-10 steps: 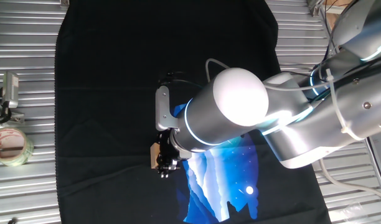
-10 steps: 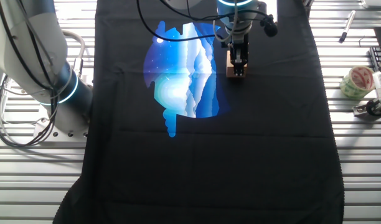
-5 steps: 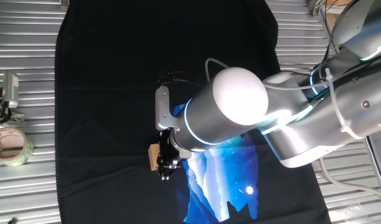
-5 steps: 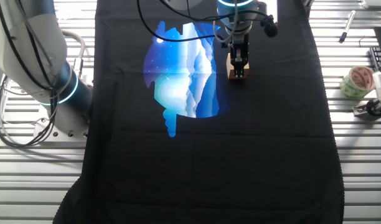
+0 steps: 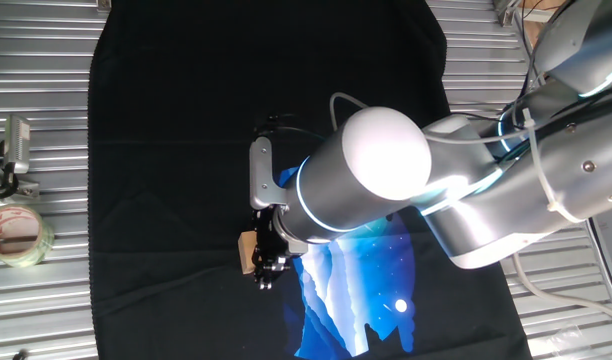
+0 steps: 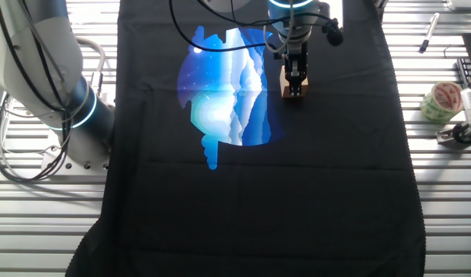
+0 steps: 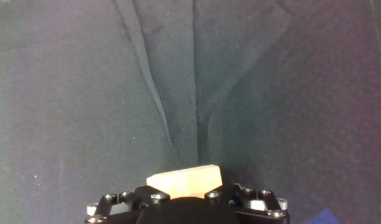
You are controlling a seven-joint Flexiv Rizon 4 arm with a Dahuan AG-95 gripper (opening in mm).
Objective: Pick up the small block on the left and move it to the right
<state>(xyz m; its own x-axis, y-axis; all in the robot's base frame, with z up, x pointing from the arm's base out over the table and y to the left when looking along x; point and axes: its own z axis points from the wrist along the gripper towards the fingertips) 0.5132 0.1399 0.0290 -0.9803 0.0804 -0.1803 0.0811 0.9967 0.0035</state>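
Observation:
The small block [image 5: 247, 251] is a light tan wooden cube held between the fingers of my gripper [image 5: 261, 262], just above the black cloth. In the other fixed view the block [image 6: 295, 91] sits at the tips of the gripper [image 6: 295, 83], right of the blue picture on the cloth. In the hand view the block [image 7: 185, 180] fills the gap at the bottom centre, right above the gripper body [image 7: 184, 202]. The gripper is shut on the block. The fingertips show at the block in the fixed views.
A black cloth [image 6: 297, 192] with a blue mountain print [image 6: 220, 85] covers the slatted metal table. A roll of clear tape [image 5: 14, 234] and a metal clip lie off the cloth. The same tape roll [image 6: 441, 100] shows in the other fixed view. Creases [image 7: 172, 93] run through the cloth ahead.
Between one second ago and half a second ago the gripper with the block shifted slightly; since then nothing has visibly moved.

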